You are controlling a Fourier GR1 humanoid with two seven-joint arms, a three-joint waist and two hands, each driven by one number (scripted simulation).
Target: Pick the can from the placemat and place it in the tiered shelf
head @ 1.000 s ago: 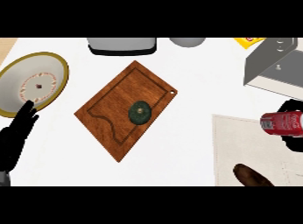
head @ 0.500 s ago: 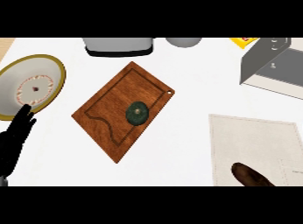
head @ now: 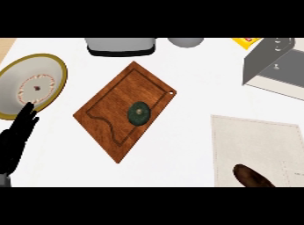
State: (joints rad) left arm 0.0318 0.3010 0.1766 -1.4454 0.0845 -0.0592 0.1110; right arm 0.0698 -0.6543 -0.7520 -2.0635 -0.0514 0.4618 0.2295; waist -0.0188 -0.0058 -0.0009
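Lay across white worktop (head: 200, 132): cutting board (head: 116, 110), placemat (head: 262, 147), tiered shelf (head: 281, 70), plate (head: 25, 85). Rested lower left: left robot hand (head: 12, 138), fingers straight, empty. Showed nowhere: can, right robot hand, presumably carried off-view together.

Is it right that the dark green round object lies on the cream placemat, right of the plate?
Not quite. In the head view the dark green round object lies on the wooden cutting board, not on the cream placemat. It is right of the plate.

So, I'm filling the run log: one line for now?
can: not visible | right hand: out of view | left hand: open, resting lower left | placemat: no can | shelf: upper right
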